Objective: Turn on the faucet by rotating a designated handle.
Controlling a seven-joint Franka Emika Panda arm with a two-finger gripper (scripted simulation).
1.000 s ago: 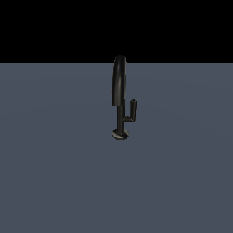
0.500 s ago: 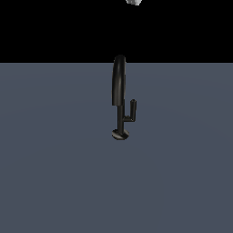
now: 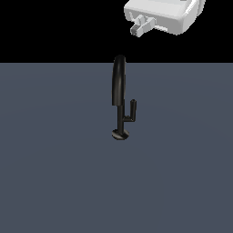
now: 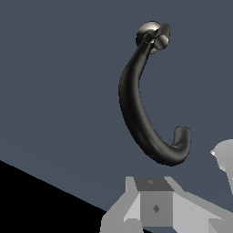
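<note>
The glossy black faucet [image 3: 119,86] stands upright on the grey floor, with its tall arched spout, thin stem and round disc base [image 3: 120,134]. The short L-shaped handle [image 3: 132,111] branches off the stem toward the exterior view's right and points up. My gripper [image 3: 138,23] hangs above the faucet, slightly toward the exterior view's right, clear of the spout's top. Its fingers [image 3: 142,27] look closed and hold nothing. In the wrist view I look down on the curved spout [image 4: 136,113], with the handle [image 4: 162,35] beside the base and my fingers [image 4: 154,205] at the frame's edge.
The faucet stands alone on a flat grey floor [image 3: 54,173]. Behind the floor's far edge the background is black.
My gripper has come down into the exterior view from the top edge, toward the faucet. At first it was out of view. The faucet and handle have not moved.
</note>
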